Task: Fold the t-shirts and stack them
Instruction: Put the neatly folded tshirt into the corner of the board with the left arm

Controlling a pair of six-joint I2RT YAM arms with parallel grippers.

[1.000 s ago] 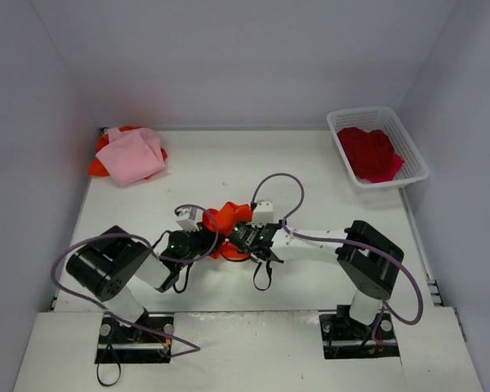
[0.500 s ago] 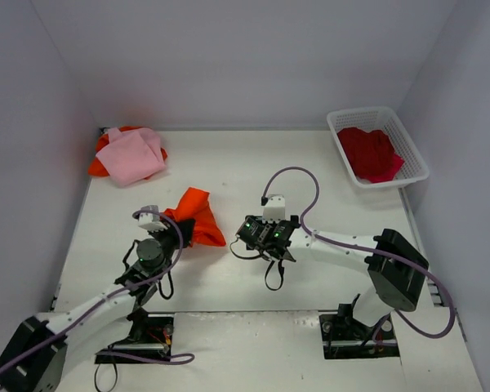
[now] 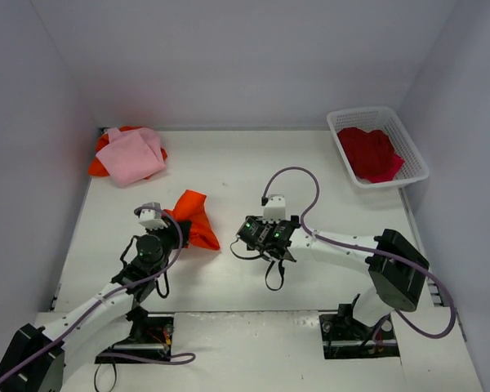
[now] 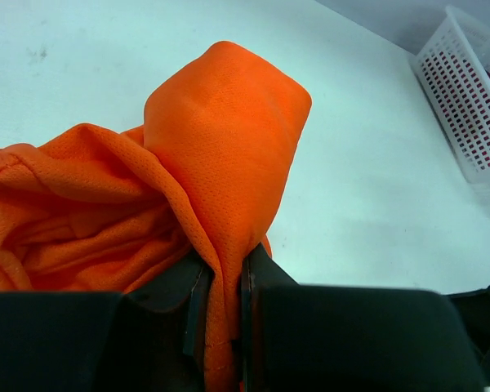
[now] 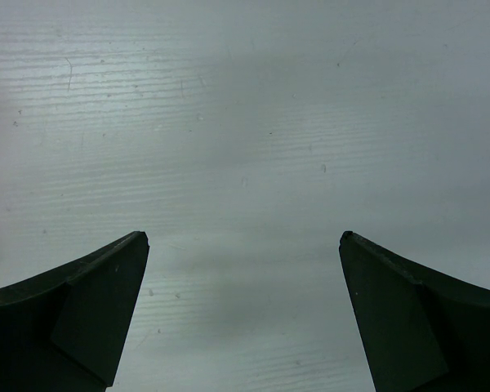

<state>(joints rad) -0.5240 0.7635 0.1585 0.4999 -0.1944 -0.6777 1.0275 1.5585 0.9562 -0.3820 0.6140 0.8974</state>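
Orange t-shirt (image 4: 188, 196) bunched, peak toward white lattice basket (image 4: 472, 98), pinched in left end effector (image 4: 222, 327); right end effector (image 5: 243, 238) wide, empty.

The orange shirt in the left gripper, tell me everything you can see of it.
Bright orange t-shirt of fine mesh-like knit, bunched and creased, not folded. The left gripper is shut on one fold, pinched between its fingers. It is left of centre over the table, apart from the pink shirt.
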